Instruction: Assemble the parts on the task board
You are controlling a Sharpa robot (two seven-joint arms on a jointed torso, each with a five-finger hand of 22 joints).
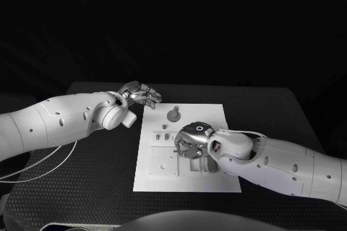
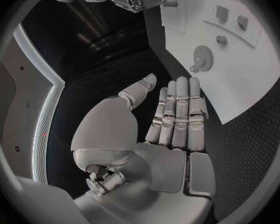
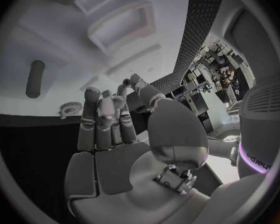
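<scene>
Black table (image 1: 289,116), white task board (image 1: 209,113); left hand's fingers straight, apart, empty; right hand's fingers curled; "sharpa" legible on the right wrist.

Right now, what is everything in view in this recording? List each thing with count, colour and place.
table: one, black, under everything.
task board: one, white, middle of the table, lengthwise away from the robot.
gear part: one, grey, round and toothed, lying on the board's far end.
small parts: a few, grey, on the board's left side just nearer than the gear; exact count too small to tell.
cables: two, white, hanging from the left arm over the table's left side.
left hand: one, silver, off the board's far left corner, fingers apart, holding nothing.
right hand: one, silver, over the board's middle, palm down; whether it holds anything cannot be told.
</scene>
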